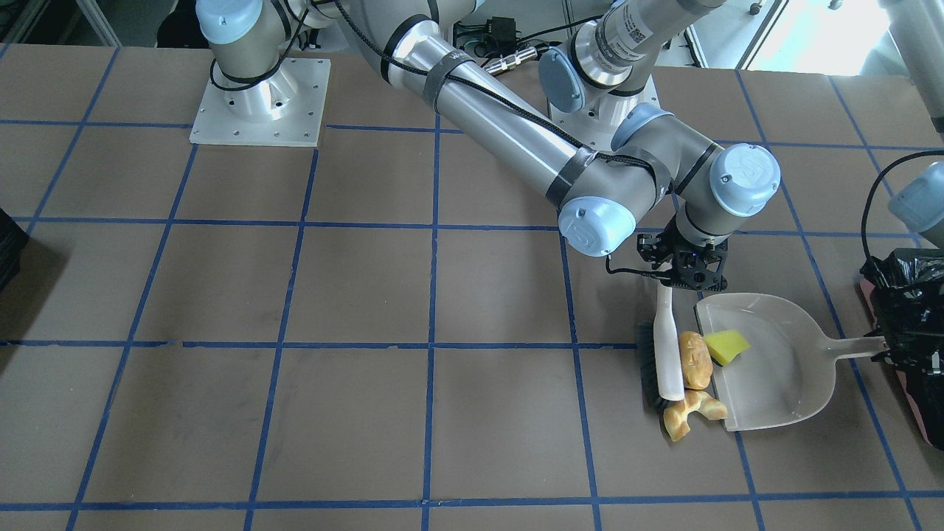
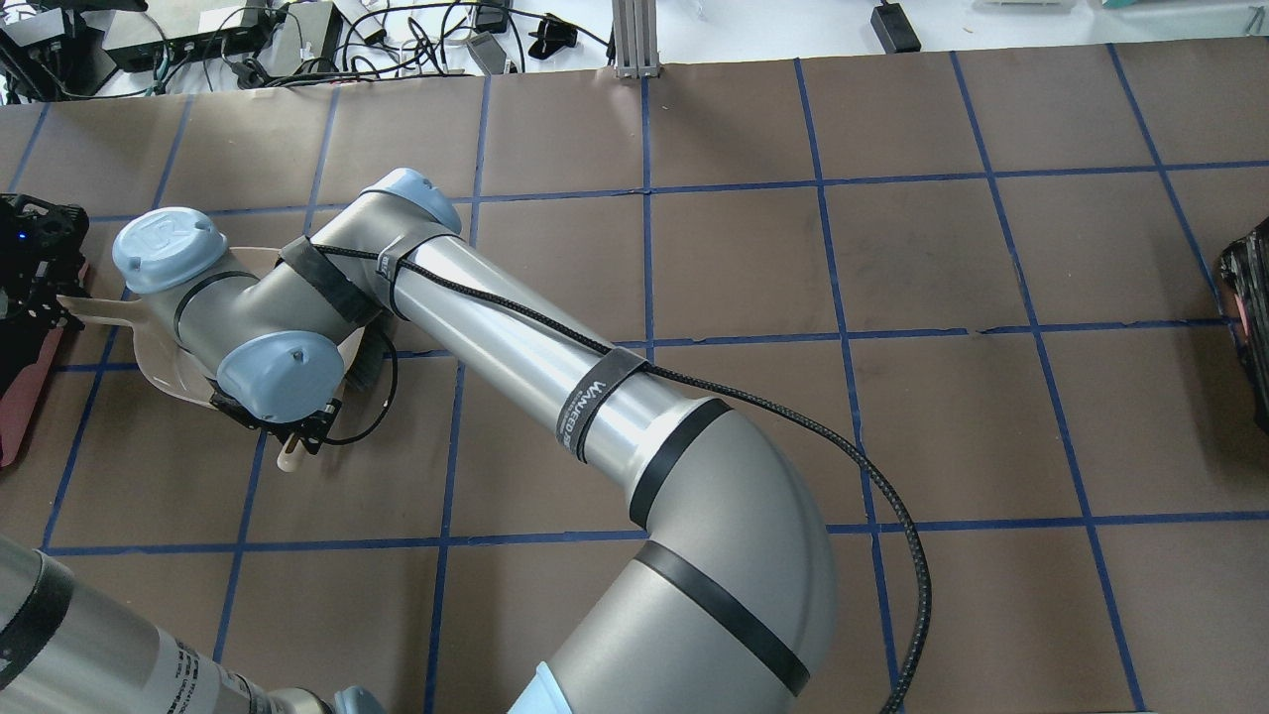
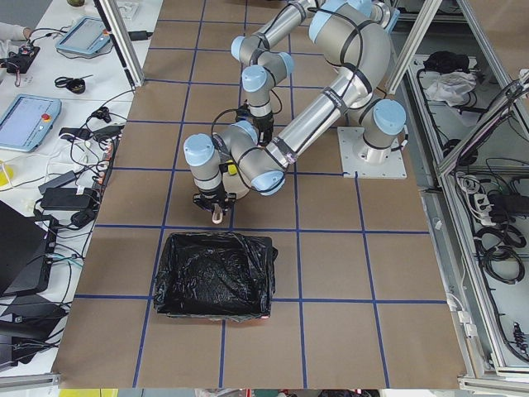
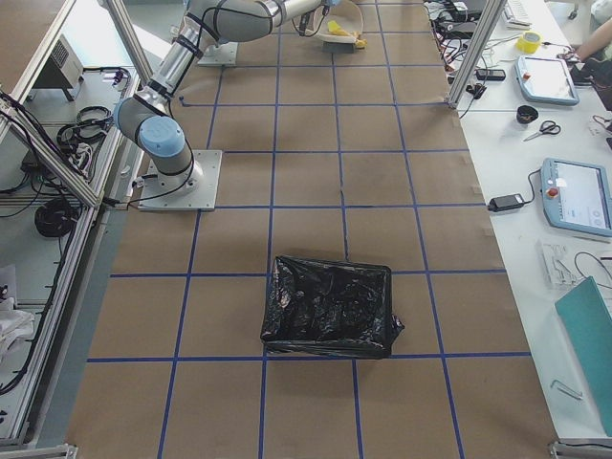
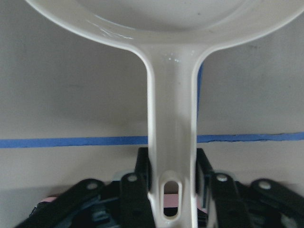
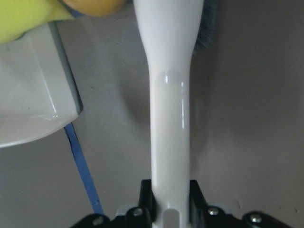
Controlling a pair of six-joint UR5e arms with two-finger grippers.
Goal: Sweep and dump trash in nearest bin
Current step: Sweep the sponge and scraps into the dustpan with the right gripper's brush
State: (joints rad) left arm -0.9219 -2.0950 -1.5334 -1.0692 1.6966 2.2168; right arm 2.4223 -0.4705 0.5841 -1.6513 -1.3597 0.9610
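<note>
Robotics lab: blue-taped grid table (image 4: 316, 172), teach pendants (image 4: 579, 196), cable clutter (image 3: 494, 248).

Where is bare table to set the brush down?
Bare: the squares beside the brush, away from the dustpan, out to the right arm's base plate. Crowded: roll, wedge and pastry at the dustpan's lip, and the bin close by its handle.

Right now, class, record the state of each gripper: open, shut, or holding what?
Left gripper: closed on the dustpan handle.
Right gripper: closed on the brush handle.
</note>
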